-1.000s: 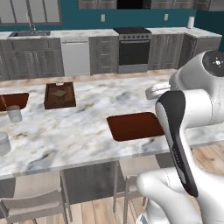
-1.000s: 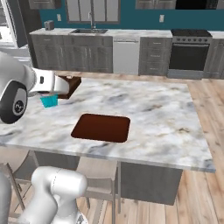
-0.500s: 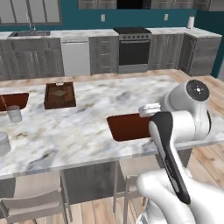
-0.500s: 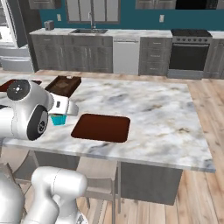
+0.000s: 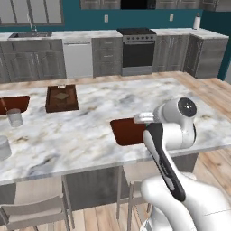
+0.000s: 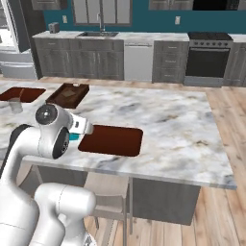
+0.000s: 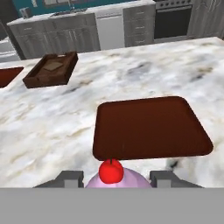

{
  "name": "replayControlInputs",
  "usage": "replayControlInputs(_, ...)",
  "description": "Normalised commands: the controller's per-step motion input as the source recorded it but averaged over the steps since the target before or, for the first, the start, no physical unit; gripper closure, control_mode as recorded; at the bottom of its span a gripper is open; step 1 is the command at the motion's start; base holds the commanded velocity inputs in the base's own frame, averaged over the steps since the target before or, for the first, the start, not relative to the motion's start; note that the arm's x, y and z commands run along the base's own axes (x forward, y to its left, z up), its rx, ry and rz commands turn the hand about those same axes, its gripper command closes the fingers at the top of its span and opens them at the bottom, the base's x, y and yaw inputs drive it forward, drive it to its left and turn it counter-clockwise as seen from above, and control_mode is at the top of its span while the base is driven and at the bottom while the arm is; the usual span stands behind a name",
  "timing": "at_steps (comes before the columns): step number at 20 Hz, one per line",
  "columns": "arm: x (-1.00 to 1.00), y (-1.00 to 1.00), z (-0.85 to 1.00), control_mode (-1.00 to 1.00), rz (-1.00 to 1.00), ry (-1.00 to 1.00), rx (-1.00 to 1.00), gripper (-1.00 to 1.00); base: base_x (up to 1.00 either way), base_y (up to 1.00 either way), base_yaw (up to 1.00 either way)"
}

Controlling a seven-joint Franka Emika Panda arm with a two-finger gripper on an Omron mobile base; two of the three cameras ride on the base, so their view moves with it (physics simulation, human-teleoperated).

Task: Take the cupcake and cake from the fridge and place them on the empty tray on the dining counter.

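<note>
Between the tool's (image 7: pixel 114 179) fingers sits the cupcake (image 7: pixel 114 175); tray (image 7: pixel 151 127) just beyond.

The worktop (image 7: pixel 52 118) is smooth white-and-grey marble with a soft shine. The tray (image 7: pixel 148 127) looks matt dark reddish-brown. The cupcake (image 7: pixel 114 177) has smooth pink frosting and a glossy red top.

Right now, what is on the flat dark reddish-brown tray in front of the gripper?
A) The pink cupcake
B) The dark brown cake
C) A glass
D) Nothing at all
D: the tray is bare in the hand view, and the cupcake sits between the fingers of the gripper, short of the tray's near rim.
</note>
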Motion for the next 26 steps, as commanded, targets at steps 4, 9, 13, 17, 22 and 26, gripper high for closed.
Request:
replayControlInputs(4,0.46,0.03,-0.52,-1.00,0.00,0.00,0.01,1.00,0.00,0.00,0.00)
replayControlInputs(9,0.29,0.07,-0.47,-1.00,0.00,-0.04,0.00,1.00,0.00,0.00,0.00)
replayControlInputs(13,0.39,0.08,-0.31,-1.00,0.00,-0.06,0.02,1.00,0.00,0.00,0.00)
replayControlInputs(17,0.46,0.10,-0.26,-1.00,0.00,-0.05,0.03,1.00,0.00,0.00,0.00)
replayControlInputs(22,0.19,0.03,-0.25,-1.00,0.00,-0.04,0.01,1.00,0.00,0.00,0.00)
replayControlInputs(26,0.06,0.02,-0.41,-1.00,0.00,-0.02,0.00,1.00,0.00,0.00,0.00)
